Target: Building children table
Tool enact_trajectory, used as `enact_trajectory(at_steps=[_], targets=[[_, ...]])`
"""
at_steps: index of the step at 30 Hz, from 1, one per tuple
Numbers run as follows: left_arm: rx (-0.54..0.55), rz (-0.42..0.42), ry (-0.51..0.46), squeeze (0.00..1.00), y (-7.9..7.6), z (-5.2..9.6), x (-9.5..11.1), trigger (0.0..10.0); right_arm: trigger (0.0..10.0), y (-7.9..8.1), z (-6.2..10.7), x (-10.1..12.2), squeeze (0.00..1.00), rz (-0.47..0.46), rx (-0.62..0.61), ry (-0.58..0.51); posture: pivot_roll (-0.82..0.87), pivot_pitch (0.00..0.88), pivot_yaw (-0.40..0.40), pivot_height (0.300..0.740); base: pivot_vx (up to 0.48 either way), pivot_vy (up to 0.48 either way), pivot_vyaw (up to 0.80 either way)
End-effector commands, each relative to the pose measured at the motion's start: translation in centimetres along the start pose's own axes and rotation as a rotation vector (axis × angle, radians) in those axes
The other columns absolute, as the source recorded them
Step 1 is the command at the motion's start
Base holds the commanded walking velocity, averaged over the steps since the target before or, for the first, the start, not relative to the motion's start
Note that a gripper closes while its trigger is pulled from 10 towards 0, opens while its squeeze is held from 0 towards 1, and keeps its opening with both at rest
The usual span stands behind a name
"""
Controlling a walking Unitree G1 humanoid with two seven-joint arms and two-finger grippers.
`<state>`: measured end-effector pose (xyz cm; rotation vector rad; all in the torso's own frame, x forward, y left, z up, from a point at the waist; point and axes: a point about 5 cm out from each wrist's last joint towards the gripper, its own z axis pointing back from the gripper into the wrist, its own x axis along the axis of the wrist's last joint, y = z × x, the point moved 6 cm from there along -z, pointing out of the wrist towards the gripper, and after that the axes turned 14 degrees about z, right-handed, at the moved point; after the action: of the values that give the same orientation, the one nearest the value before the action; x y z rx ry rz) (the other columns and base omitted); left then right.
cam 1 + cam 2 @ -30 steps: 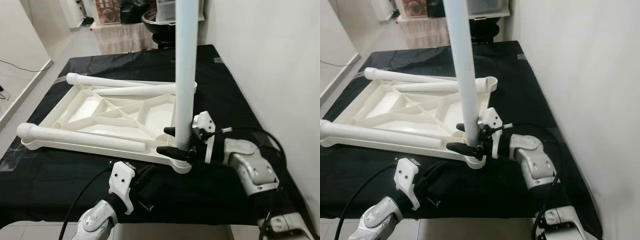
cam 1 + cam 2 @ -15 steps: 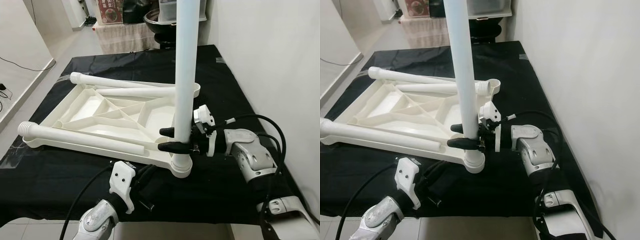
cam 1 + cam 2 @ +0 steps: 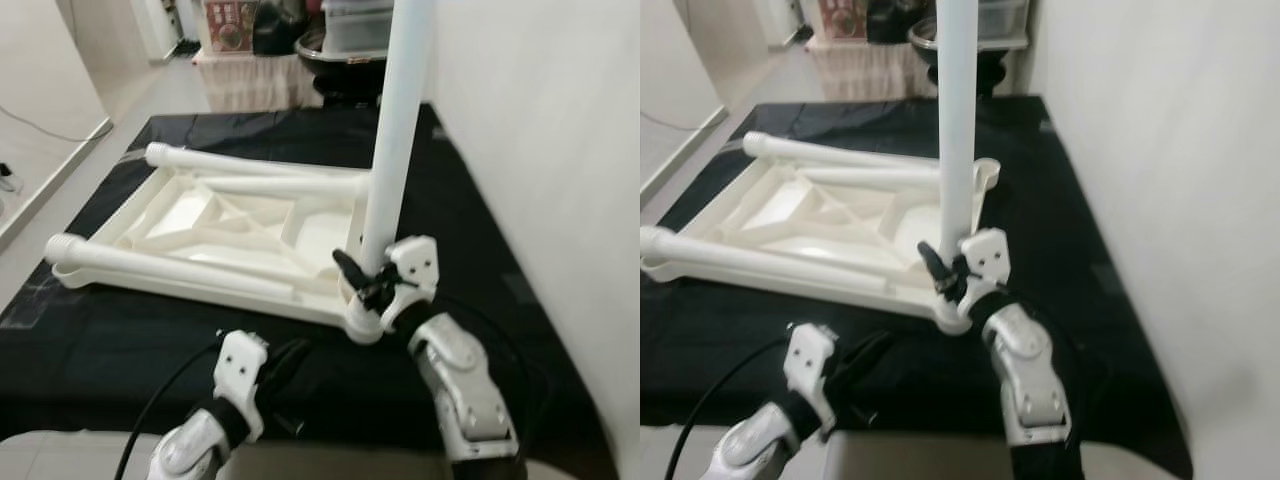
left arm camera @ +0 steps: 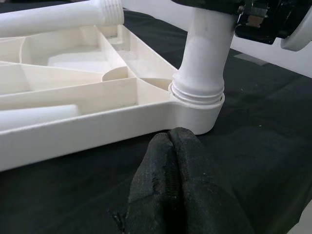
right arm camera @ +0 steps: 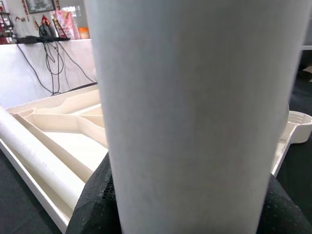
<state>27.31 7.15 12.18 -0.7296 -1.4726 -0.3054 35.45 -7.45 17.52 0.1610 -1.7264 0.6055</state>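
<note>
Fingers of my right gripper (image 3: 362,285) are still pinching the upright leg (image 3: 395,150) low down, just above the corner socket (image 4: 197,109) of the upside-down tabletop (image 3: 215,235); the right wrist view has the white tube wedged between the two black pads (image 5: 95,202). What has changed over the last second is the arm behind that grip: the forearm, which reached in from the right side, has swung round and now comes at the leg from the near edge, with the wrist rolled. I read that as a twisting turn to screw the leg down. The left wrist view backs this up, since the leg's collar sits in the socket with its ridges almost buried, so I judge the leg nearly or fully seated. The head camera has also shifted and blurred a little, so I won't claim the tabletop itself moved. My left gripper (image 4: 170,180) hovers just short of that corner over the black cloth (image 3: 560,350), fingers pressed together, holding nothing and not touching the tabletop. Three more legs (image 3: 170,265) still lie loose across the tabletop ribs, so one corner is done at best, and I'll need to let go and regrip if another turn is wanted.
</note>
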Motion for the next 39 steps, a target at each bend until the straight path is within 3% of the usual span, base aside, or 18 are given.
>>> enact_trajectory(at_steps=[1,2,4,5,7,8,13,14,16,17,18,20,26,30,31,32,33,39], targets=[[-0.006,0.002,0.018,0.00,0.1,0.2,-0.4,10.0,0.0,1.7,0.5,-3.4,0.00,-0.035,0.052,0.120,-0.03,0.146,0.043,0.740,0.000,0.000,0.00],[-0.003,0.002,0.015,0.00,0.1,0.2,-0.3,10.0,6.9,1.2,0.1,-3.3,0.00,-0.018,0.048,0.120,-0.03,0.145,0.046,0.740,0.000,0.000,0.00],[0.001,0.001,0.012,0.00,0.2,0.1,-0.3,10.0,6.9,0.8,0.1,-3.3,0.00,-0.008,0.036,0.124,-0.03,0.145,0.045,0.740,0.000,0.000,0.00],[0.007,0.000,0.008,0.00,0.3,0.1,-0.2,10.0,10.0,0.4,-0.3,-2.9,0.52,-0.021,0.066,0.098,-0.03,0.145,0.044,0.740,0.000,0.000,0.00],[0.008,-0.001,0.008,0.00,0.3,0.1,-0.2,10.0,10.0,0.2,-0.4,-2.4,0.52,-0.022,0.052,0.091,-0.03,0.145,0.044,0.740,0.000,0.000,0.00],[0.008,-0.001,0.008,0.00,0.3,0.1,-0.2,10.0,10.0,0.1,-0.3,-2.3,1.00,-0.018,0.032,0.096,-0.03,0.145,0.044,0.740,0.000,0.000,0.00],[0.004,-0.002,0.009,0.00,0.2,-0.1,-0.2,10.0,10.0,0.2,-1.7,0.5,1.00,-0.030,0.224,-0.024,-0.03,0.140,0.044,0.740,0.000,0.000,0.00],[0.003,-0.003,0.009,0.00,0.2,-0.2,-0.2,10.0,10.0,0.2,-1.9,0.9,0.84,-0.025,0.271,-0.037,-0.03,0.140,0.044,0.740,0.000,0.000,0.00],[0.003,-0.004,0.009,0.00,0.2,-0.2,-0.2,10.0,10.0,0.2,-2.1,1.2,0.84,-0.024,0.312,-0.047,-0.03,0.140,0.044,0.740,0.000,0.000,0.00],[0.004,-0.005,0.008,0.00,0.2,-0.2,-0.2,10.0,10.0,0.9,-1.9,1.4,0.00,-0.004,0.424,-0.070,-0.02,0.138,0.045,0.740,0.000,0.000,0.00],[0.004,-0.005,0.008,0.00,0.2,-0.2,-0.2,10.0,10.0,0.9,-1.9,1.4,0.00,-0.004,0.424,-0.070,-0.02,0.138,0.045,0.740,0.000,0.000,0.00],[0.006,-0.010,0.009,0.00,0.2,-0.2,-0.2,10.0,10.0,1.8,-1.4,1.5,0.00,0.041,0.628,-0.090,-0.01,0.134,0.046,0.740,0.000,0.000,0.00],[0.001,-0.024,0.019,0.00,0.0,-0.1,-0.4,10.0,10.0,1.9,-1.0,0.9,0.00,0.064,0.879,-0.043,0.02,0.130,0.047,0.740,0.000,0.000,0.00],[0.001,-0.025,0.019,0.00,0.0,-0.1,-0.4,10.0,10.0,1.5,-1.5,1.0,0.00,0.055,0.879,-0.040,0.02,0.129,0.043,0.740,0.000,0.000,0.00],[0.003,-0.024,0.018,0.00,0.0,-0.1,-0.4,10.0,7.3,1.1,-2.2,1.5,0.00,0.030,0.859,-0.050,0.03,0.132,0.042,0.740,0.000,0.000,0.00],[0.003,-0.024,0.018,0.00,0.0,-0.1,-0.4,10.0,7.3,1.0,-2.4,1.6,0.00,0.025,0.852,-0.053,0.03,0.132,0.042,0.740,0.000,0.000,0.00],[0.004,-0.023,0.018,0.00,-0.1,-0.1,-0.4,10.0,0.0,0.9,-2.6,1.6,0.00,0.021,0.850,-0.056,0.03,0.132,0.042,0.740,0.000,0.000,0.00],[0.006,-0.022,0.017,0.00,-0.1,-0.1,-0.4,10.0,0.0,0.9,-2.4,0.5,0.00,0.023,0.859,-0.037,0.02,0.138,0.048,0.740,0.000,0.000,0.00]])
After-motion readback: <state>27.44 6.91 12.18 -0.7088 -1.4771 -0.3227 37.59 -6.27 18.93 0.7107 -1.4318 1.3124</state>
